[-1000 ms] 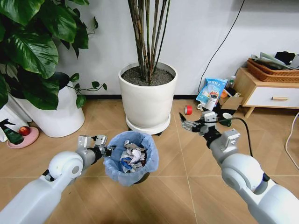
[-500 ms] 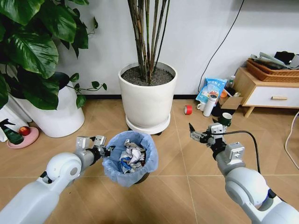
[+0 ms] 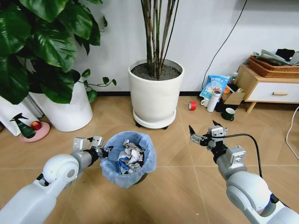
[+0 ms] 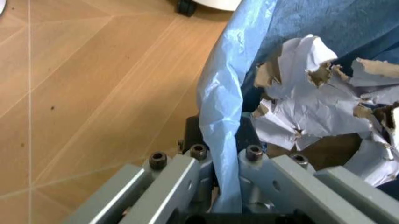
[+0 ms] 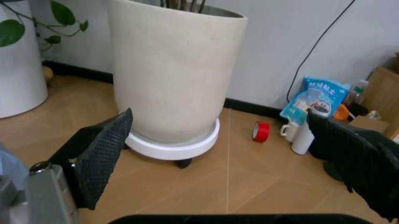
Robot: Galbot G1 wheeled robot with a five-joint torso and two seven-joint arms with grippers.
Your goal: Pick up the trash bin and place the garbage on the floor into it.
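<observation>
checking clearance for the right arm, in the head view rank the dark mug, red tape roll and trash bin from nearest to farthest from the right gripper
From the right gripper, open:
1. Dark mug, ahead to its right.
2. Red tape roll, ahead near the wall; close to the mug's distance.
3. Trash bin, to its left, held by the left gripper.

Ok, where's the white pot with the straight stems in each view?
Head view: white pot at centre, beyond the trash bin.
Left wrist view: just its wheeled base, at the picture's edge past the bin's blue bag.
Right wrist view: white pot, large, in the middle.
Shared landmark: the black caster under the base.
</observation>
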